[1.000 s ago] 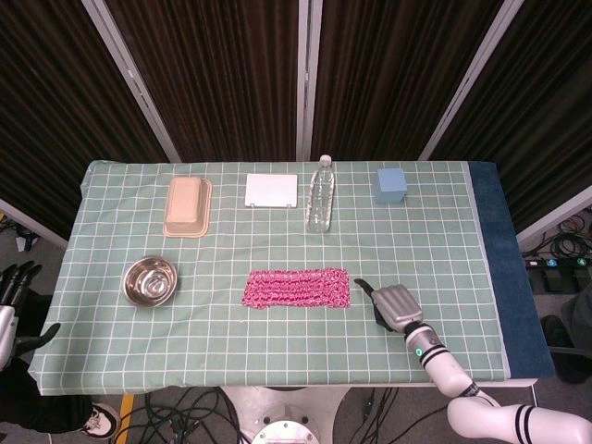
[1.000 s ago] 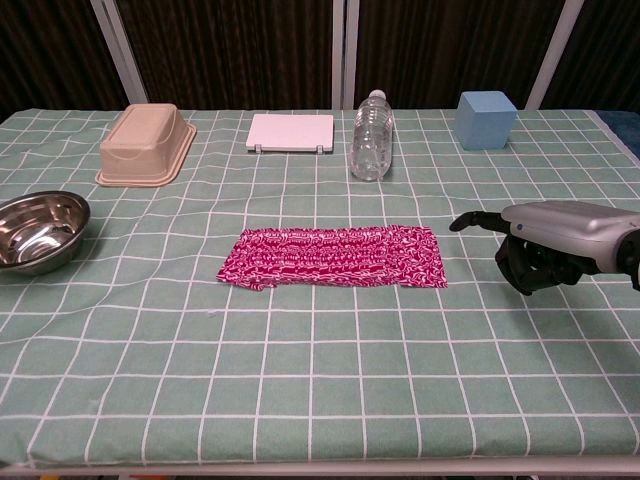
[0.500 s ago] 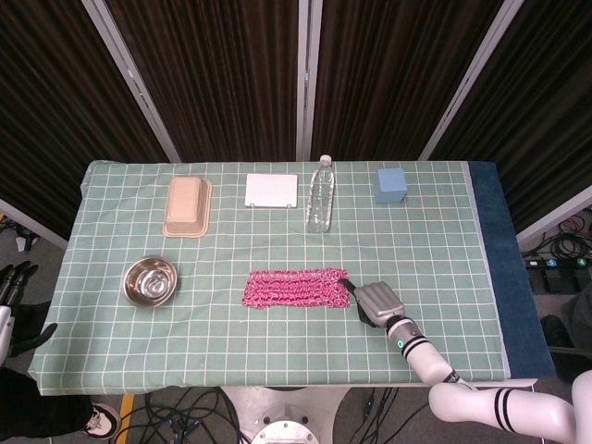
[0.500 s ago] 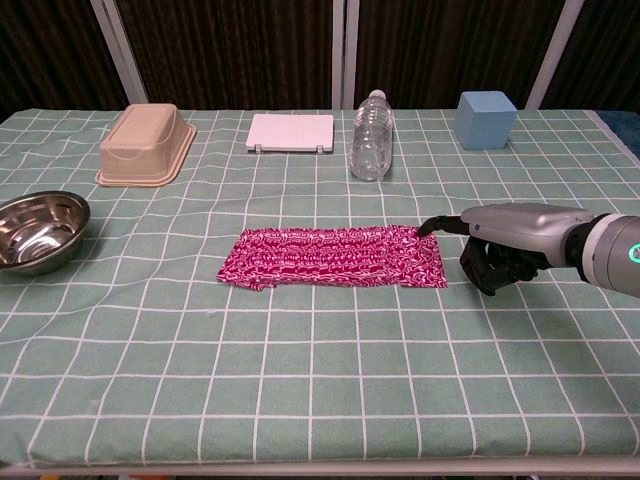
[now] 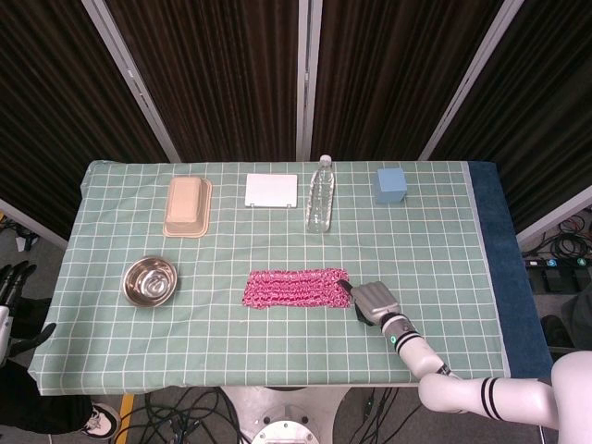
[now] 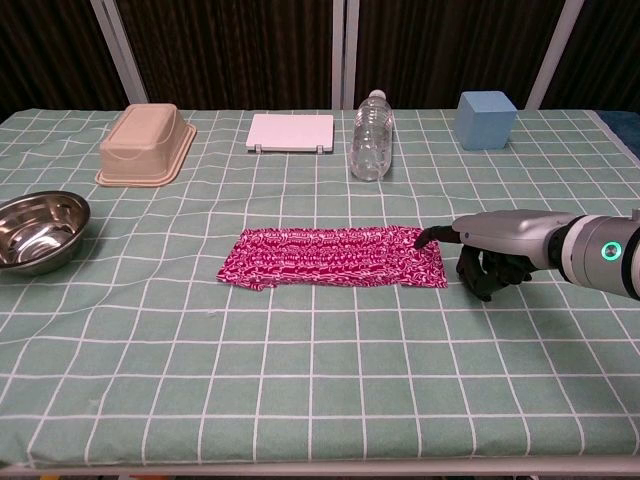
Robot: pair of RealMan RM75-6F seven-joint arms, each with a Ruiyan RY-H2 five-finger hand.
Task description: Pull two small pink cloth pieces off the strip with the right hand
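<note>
R robot hand low over counter, at R end of pink cloth strip. One finger stretched out, tip on/at strip's R edge; other fingers curled under the palm. Not holding anything, no pieces pulled off. Strip lies flat mid-counter, nearer front edge, below water bottle. L robot hand hangs off counter's L side, fingers apart, holding nothing. Steel bowl L of strip, well apart.
</note>
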